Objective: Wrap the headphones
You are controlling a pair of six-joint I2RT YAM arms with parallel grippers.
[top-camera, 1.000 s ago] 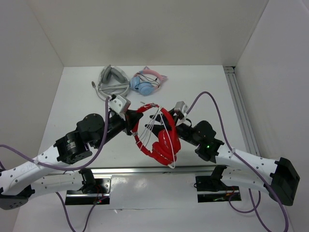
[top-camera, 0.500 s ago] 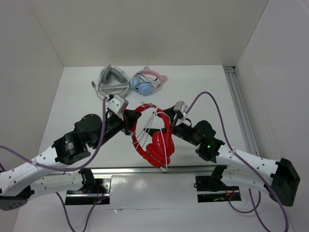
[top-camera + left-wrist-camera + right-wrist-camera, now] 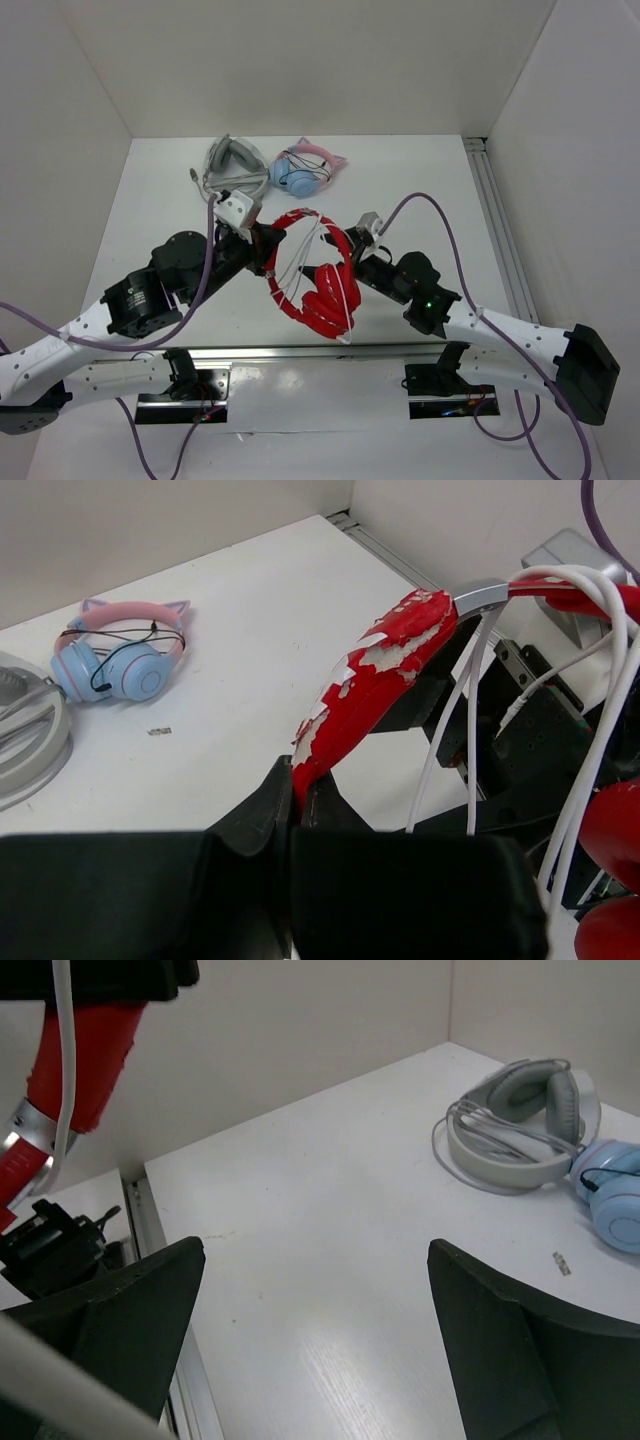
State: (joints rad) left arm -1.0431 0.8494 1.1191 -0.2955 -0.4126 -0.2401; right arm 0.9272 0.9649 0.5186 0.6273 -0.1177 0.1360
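The red headphones [image 3: 322,290] hang above the table between the two arms, earcups low. The white cable [image 3: 303,252] runs in several loops across the headband. My left gripper [image 3: 266,248] is shut on the headband; in the left wrist view the gripper [image 3: 298,780] pinches the end of the peeling red band [image 3: 372,680], with cable strands [image 3: 470,710] beside it. My right gripper [image 3: 352,262] sits just right of the headphones, partly hidden by them. In the right wrist view it [image 3: 315,1260] is wide open and empty, with the red band [image 3: 82,1055] and cable [image 3: 65,1050] at the upper left.
Grey-white headphones [image 3: 232,165] and light-blue and pink cat-ear headphones [image 3: 305,170] lie at the back of the table; both also show in the left wrist view [image 3: 25,730] [image 3: 122,658]. A metal rail [image 3: 495,220] runs along the right side. White walls enclose the table.
The headphones have turned and shifted a little left, the earcups swinging left. The left gripper moved slightly left with them. The left gripper kept its hold.
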